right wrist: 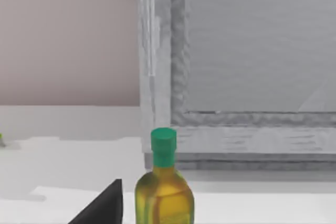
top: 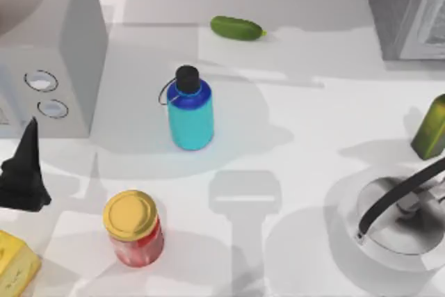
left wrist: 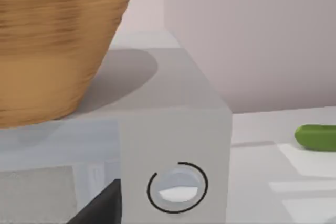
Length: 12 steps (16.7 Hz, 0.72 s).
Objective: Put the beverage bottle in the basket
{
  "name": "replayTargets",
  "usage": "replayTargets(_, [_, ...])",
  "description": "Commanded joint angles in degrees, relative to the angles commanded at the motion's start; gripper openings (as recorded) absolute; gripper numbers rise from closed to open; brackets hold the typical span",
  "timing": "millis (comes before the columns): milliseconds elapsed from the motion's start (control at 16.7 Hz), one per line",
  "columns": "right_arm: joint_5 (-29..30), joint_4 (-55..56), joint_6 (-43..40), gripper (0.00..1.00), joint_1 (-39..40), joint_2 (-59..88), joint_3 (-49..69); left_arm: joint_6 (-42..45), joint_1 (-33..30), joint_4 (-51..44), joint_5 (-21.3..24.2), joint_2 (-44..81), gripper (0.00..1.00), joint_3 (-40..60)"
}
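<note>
A: Cyan cylindrical beverage bottle (top: 190, 108), upright mid-table, long axis vertical, black cap up, loop strap to the left.

B: Wide white-grey basket with black arched handle (top: 400, 215) at right edge, well apart. Gripper openings: cannot tell.

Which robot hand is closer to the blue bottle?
Left. Left gripper is at the beverage bottle's left, near the table edge; right gripper is farther, by the olive bottle.

Bottle (top: 190, 119): smooth glossy plastic, matt black cap. Basket (top: 389, 224): shiny metallic inside, matt black handle. Jar (top: 135, 231): glossy red, gold metal lid. Table (top: 299, 144): smooth matt white.
</note>
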Motion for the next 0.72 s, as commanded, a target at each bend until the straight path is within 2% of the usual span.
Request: replayTargets(720, [0.0,0.0,0.0,1.0,0.0,0.0,0.0,2.54,-7.09,51.66,17.05,72.15,1.0,16.06])
